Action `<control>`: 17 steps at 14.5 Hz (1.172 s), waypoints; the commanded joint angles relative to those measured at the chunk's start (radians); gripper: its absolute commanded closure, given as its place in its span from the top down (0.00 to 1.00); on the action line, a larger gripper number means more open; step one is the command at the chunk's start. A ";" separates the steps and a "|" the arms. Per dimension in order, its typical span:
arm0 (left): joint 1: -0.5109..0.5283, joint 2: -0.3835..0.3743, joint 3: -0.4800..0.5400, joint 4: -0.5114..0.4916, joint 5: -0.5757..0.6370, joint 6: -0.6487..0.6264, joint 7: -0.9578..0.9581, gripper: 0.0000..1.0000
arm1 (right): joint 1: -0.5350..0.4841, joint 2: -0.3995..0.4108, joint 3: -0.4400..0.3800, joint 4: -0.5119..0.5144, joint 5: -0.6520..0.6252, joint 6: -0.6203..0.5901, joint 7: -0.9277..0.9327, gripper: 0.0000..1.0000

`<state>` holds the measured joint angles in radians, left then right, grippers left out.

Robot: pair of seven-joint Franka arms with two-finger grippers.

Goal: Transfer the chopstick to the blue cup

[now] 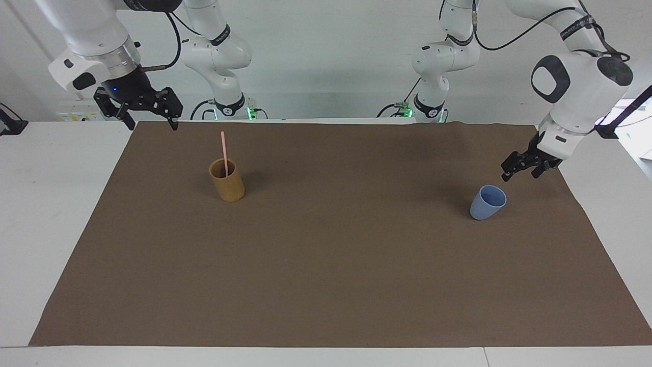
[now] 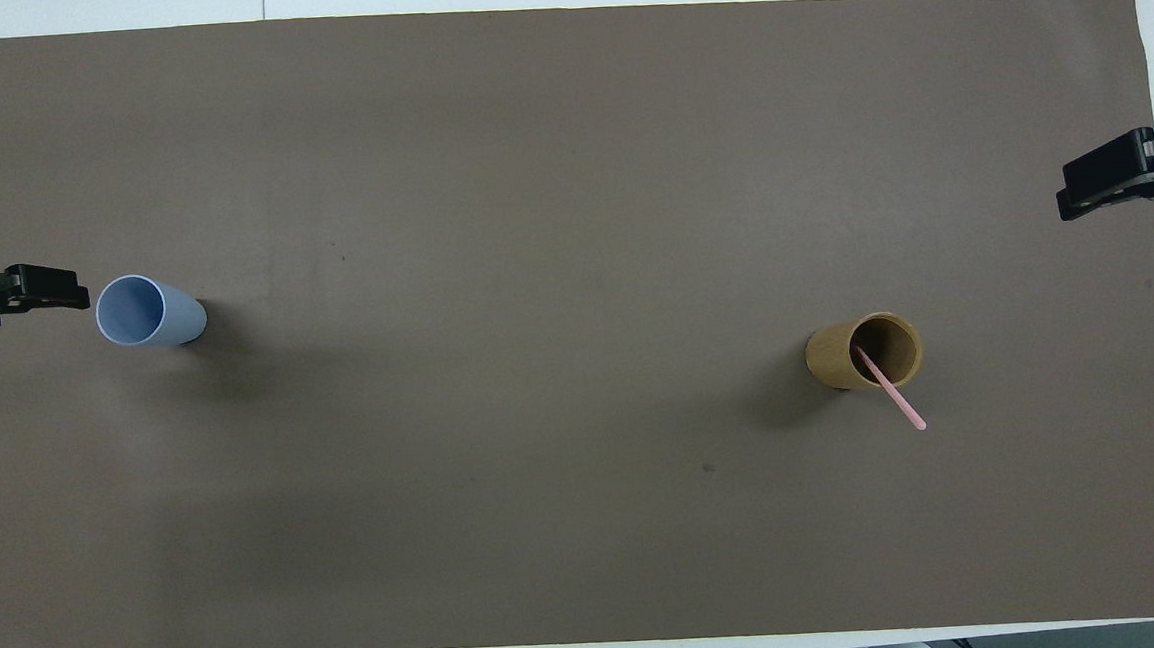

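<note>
The pale pink chopstick (image 1: 223,150) (image 2: 897,400) stands leaning in a tan cylindrical cup (image 1: 227,186) (image 2: 840,358) toward the right arm's end of the mat. The blue cup (image 1: 488,203) (image 2: 140,311) stands upright and empty toward the left arm's end. My left gripper (image 1: 518,176) (image 2: 44,296) hangs open well above the mat, higher than the blue cup's rim and off to its side, without touching it. My right gripper (image 1: 153,125) (image 2: 1090,187) hovers open and empty over the mat's corner by its own base, well apart from the tan cup.
A brown mat (image 1: 326,265) (image 2: 527,167) covers most of the white table (image 1: 46,204). Two further arm bases (image 1: 224,51) stand at the table's robot end. Only the two cups stand on the mat.
</note>
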<state>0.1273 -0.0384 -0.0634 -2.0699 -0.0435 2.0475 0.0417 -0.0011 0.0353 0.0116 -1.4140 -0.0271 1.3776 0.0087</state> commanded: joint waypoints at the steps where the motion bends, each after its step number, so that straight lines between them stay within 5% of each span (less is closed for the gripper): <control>1: 0.006 0.035 -0.004 -0.019 0.007 0.048 -0.023 1.00 | -0.004 -0.009 0.005 -0.003 -0.011 -0.008 -0.023 1.00; 3: 0.005 0.048 -0.004 -0.058 0.007 0.091 -0.037 0.95 | -0.002 -0.012 0.005 -0.006 -0.005 -0.009 -0.019 1.00; 4: -0.001 0.051 -0.004 -0.071 0.007 0.111 -0.087 0.72 | 0.001 -0.018 0.007 -0.020 -0.004 -0.009 -0.019 1.00; 5: -0.005 0.055 -0.004 -0.072 0.007 0.114 -0.152 0.10 | 0.003 -0.031 0.007 -0.042 -0.004 -0.009 -0.021 1.00; 6: -0.009 0.070 -0.006 -0.072 0.008 0.121 -0.201 0.00 | 0.003 -0.040 0.007 -0.065 -0.004 -0.009 -0.021 1.00; 12: -0.057 0.080 -0.006 -0.053 0.007 0.135 -0.279 0.00 | 0.003 -0.052 0.008 -0.092 -0.004 -0.017 -0.035 1.00; 17: -0.403 0.146 -0.006 0.139 0.027 -0.012 -0.791 0.00 | 0.007 -0.109 0.025 -0.230 0.114 0.066 0.066 1.00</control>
<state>-0.1317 0.0691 -0.0811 -1.9944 -0.0407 2.0758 -0.5616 0.0115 -0.0112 0.0334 -1.5330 0.0343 1.3834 0.0292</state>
